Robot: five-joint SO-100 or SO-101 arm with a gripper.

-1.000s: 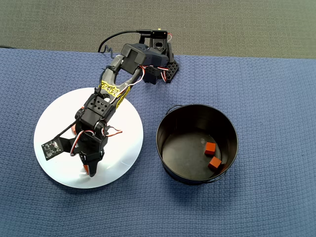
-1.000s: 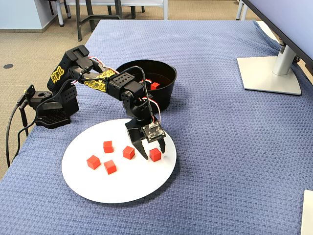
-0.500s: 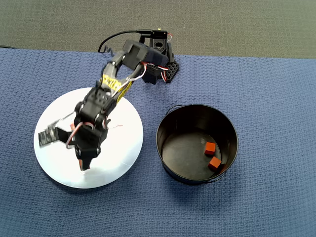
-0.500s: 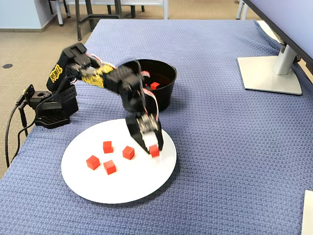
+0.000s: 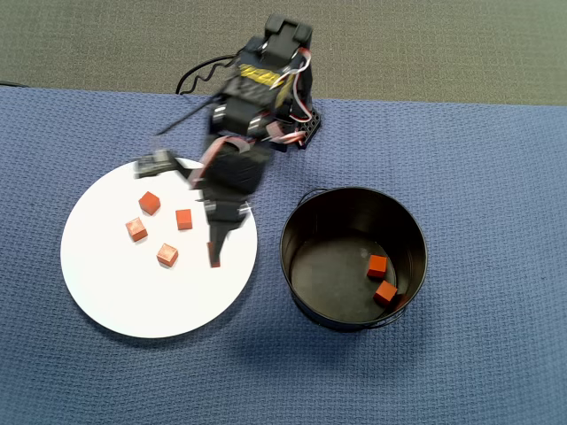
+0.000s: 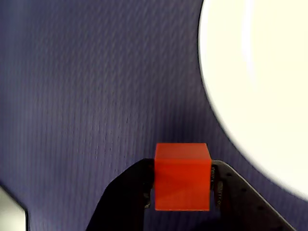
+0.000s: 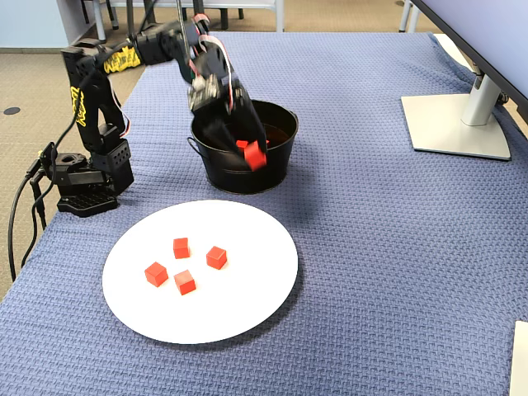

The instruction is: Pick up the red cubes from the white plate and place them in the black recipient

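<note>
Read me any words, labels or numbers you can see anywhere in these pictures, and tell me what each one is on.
Yellow stickers with black marks on the robot arm, in the fixed and overhead views: too small and blurred to read.
Held red cube, white plate, black pot: no text visible.

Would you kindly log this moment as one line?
pincer: shut on red cube | plate: four cubes | pot: two cubes
</note>
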